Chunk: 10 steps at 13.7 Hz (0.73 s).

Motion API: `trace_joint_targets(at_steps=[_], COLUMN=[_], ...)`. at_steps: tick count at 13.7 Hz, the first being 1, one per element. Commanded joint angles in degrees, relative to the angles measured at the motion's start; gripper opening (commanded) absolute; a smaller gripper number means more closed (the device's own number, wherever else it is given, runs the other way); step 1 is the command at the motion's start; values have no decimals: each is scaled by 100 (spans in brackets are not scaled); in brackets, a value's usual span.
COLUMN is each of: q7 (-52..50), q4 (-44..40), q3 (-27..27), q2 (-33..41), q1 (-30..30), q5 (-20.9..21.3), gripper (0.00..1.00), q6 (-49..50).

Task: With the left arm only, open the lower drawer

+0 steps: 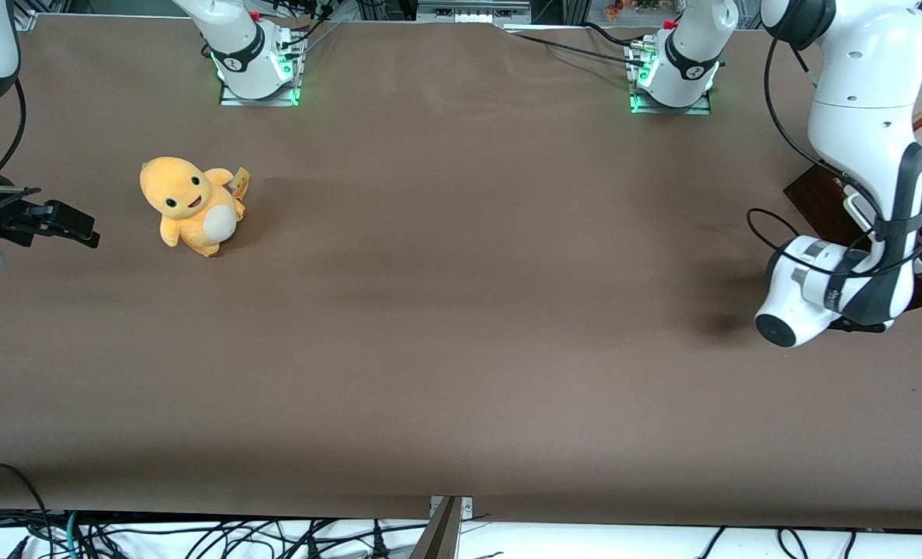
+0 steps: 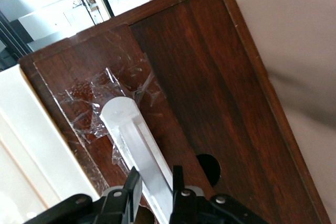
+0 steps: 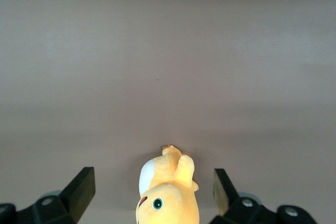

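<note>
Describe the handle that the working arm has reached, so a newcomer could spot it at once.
At the working arm's end of the brown table sits the dark glossy lower drawer. On its front lies a long white bar handle, with the gripper closed around it. It is the only pale bar on that dark wood, ringed by crinkled clear tape.

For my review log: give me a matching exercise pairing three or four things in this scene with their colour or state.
Things:
1. claw
2. drawer handle
3. plush toy
4. lower drawer

Descriptions:
A. dark brown glossy wood
B. yellow, sitting toward the parked arm's end of the table
C. white bar
D. black, fingers either side of the bar

Pairs: 1-D, 2-C, 3-B, 4-A
</note>
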<state>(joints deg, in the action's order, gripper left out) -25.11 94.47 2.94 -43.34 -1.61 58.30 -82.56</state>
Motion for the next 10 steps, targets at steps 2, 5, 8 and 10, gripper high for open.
trace_joint_targets(at_steps=[2,5,8,10], q7=[375,375,366,366], q4=[-323,-341,-350,-368], q3=[-48,-48,-48,-66], q2=[-175,-193,-193,-193], q1=[345,521,530,539], q5=[15,-12,-135,-135], gripper=[7,8,8,8], q6=[109,118,118,118])
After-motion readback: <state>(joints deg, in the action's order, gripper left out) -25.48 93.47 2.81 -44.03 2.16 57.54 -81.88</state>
